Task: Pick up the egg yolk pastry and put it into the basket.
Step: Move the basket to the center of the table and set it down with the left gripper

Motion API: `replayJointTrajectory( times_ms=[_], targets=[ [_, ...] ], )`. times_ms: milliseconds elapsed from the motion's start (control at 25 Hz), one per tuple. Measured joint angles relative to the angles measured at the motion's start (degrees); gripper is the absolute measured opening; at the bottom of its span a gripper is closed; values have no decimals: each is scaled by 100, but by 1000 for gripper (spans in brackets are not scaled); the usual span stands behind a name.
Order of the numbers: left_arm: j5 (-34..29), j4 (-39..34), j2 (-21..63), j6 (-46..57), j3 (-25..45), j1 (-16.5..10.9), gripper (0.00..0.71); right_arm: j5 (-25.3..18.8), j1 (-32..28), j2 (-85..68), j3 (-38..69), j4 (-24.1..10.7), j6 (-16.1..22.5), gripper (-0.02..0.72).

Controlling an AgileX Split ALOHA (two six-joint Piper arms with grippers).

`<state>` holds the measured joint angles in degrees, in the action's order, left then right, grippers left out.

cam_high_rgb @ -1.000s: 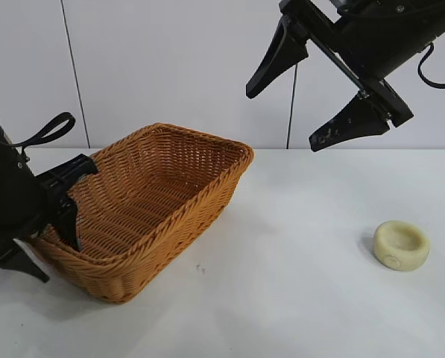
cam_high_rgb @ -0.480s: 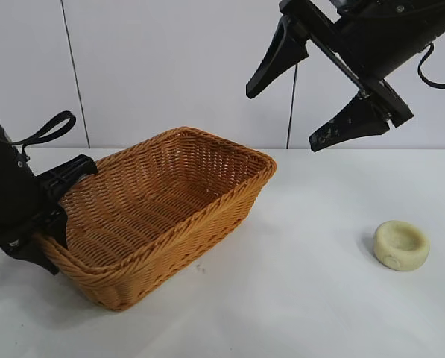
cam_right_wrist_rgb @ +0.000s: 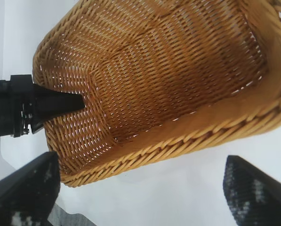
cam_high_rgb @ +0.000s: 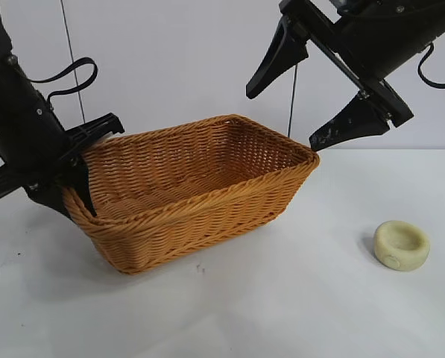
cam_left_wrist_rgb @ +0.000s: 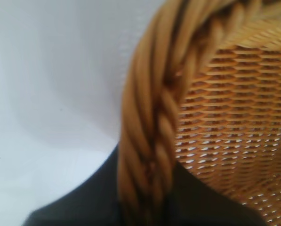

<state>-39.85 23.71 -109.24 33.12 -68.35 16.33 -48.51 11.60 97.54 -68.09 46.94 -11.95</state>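
Note:
The orange-brown woven basket point(cam_high_rgb: 200, 190) sits left of centre on the white table, tilted up at its left end. My left gripper point(cam_high_rgb: 77, 179) is shut on the basket's braided rim point(cam_left_wrist_rgb: 152, 141) at that left end, one finger inside point(cam_right_wrist_rgb: 60, 102) and one outside. The pale yellow egg yolk pastry point(cam_high_rgb: 401, 245) lies alone on the table at the right, dimple up. My right gripper point(cam_high_rgb: 282, 86) hangs high above the table with its fingers point(cam_high_rgb: 350, 121) wide open and empty. The right wrist view looks down into the empty basket point(cam_right_wrist_rgb: 168, 80).
The white table point(cam_high_rgb: 282, 298) runs between the basket and the pastry. A white wall stands behind.
My left arm has risen and swung the basket to the right, lifting its left end; the basket's far corner is now nearer the right gripper. The right arm and the pastry have not moved.

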Motion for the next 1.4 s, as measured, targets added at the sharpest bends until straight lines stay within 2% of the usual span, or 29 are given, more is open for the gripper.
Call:
replayJointTrajectory(
  times_ms=[520,680,1040,1400],
  targets=[
    [-1672,-43,-1078,-2435,-1743,-22,92,-4,0,0,0,-2,0,675],
    [-1685,-43,-1101,-2518,-1870,-48,92,-18,0,0,0,-2,0,675],
    [-1534,-43,-1101,-2518,-1872,-287,92,-18,0,0,0,-6,0,675],
    [-909,-1,-1169,-2769,-1235,-298,92,-13,0,0,0,-6,0,675]
  ],
)
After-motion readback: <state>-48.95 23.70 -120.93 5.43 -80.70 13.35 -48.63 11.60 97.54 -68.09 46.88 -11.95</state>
